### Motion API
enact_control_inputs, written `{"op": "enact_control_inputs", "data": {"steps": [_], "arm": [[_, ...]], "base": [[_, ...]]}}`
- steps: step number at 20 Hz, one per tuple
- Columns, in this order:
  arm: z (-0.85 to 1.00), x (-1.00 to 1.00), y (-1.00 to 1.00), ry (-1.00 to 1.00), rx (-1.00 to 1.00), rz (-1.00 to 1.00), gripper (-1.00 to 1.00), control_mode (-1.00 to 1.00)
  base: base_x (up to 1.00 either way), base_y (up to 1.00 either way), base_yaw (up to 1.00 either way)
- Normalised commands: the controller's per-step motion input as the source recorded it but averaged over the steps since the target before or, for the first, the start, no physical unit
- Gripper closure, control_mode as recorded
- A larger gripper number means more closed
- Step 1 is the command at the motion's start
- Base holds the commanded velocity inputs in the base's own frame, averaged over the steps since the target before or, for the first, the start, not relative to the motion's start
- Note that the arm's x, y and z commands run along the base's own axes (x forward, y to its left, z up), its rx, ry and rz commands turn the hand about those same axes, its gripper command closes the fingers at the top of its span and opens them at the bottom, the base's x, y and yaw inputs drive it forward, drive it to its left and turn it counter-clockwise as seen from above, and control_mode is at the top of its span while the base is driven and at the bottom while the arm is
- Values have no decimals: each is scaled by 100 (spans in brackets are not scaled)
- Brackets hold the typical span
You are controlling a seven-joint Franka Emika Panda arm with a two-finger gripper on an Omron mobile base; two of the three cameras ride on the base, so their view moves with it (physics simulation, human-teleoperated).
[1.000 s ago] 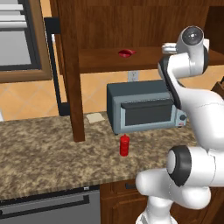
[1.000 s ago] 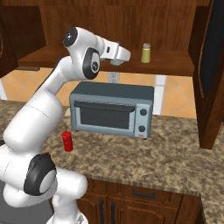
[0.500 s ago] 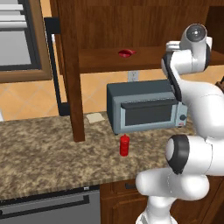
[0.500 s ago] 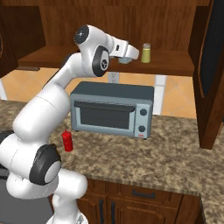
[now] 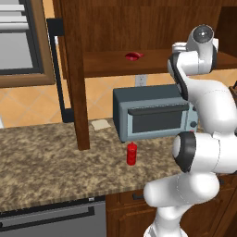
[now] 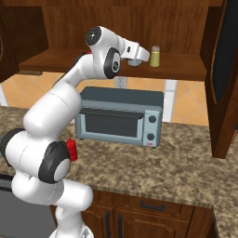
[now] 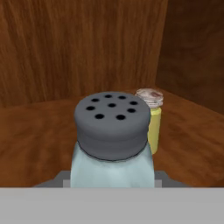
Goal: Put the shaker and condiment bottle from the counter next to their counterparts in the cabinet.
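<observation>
Shaker (image 7: 112, 144): pale blue-grey body, dark grey cap w/ holes, upright. It sits between the fingers (image 6: 135, 60), which are closed on it, over the cabinet shelf (image 6: 186, 69), just beside yellow-green shaker (image 7: 152, 122). Red condiment bottle (image 5: 132, 153) stands on bench (image 5: 46, 166).

A boxy grey-blue toaster oven (image 6: 121, 117) is set against an orange-tan tiled wall (image 5: 28, 104). A white wall outlet (image 5: 141, 79) is seen above it, and dark wooden drawers (image 6: 153, 209) lie below.
</observation>
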Motion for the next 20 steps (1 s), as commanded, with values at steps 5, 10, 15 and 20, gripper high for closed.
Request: {"op": "enact_control_inputs", "data": {"steps": [5,10,15,20], "arm": [[0,11,0,0,0,0,100,-100],[-1,0,-11,0,0,0,-100,-100],[0,0,-1,0,0,0,-100,-100],[0,-34,0,0,1,0,-100,-100]], "base": [[0,0,0],[0,0,0],[0,0,0],[0,0,0]]}}
